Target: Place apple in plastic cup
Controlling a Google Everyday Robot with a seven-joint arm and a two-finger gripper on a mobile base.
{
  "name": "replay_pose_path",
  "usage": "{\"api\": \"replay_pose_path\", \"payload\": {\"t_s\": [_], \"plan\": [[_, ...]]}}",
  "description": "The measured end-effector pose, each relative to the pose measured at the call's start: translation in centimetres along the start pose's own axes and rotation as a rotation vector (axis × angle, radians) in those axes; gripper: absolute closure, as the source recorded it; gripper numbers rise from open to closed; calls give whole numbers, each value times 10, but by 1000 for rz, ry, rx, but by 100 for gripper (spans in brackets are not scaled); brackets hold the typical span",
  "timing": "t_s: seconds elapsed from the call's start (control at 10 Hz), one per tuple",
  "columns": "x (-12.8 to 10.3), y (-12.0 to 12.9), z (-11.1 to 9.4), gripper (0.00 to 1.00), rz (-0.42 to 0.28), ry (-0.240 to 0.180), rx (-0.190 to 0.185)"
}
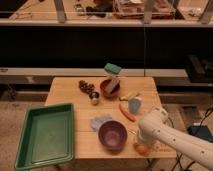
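Note:
The apple (142, 149), small and yellow-orange, lies near the table's front right edge, partly covered by my arm's end. My gripper (140, 142) points down at the tip of the white arm, which comes in from the lower right. It is shut on the apple. The plastic cup (135, 105), light blue, stands upright behind the gripper, about a hand's width farther back on the table.
A purple bowl (112, 135) sits just left of the gripper, with a grey cloth (100, 121) behind it. An orange carrot (127, 113) lies beside the cup. Farther back are a reddish-brown bowl (109, 88) and a dark cluster (86, 86). A green tray (45, 108) fills the left side.

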Motion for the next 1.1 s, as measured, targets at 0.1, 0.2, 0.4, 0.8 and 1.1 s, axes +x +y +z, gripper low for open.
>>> {"api": "replay_pose_path", "payload": {"t_s": [0.1,0.2,0.4,0.8,1.1], "plan": [[1,-1,-13,46,1,7,14],[4,-3,-37,46,2,21,31],[13,-7,-78,46,6,56,45],[90,-45,-133,46,2,161,112],[158,-68,-152,46,22,239,162]]}}
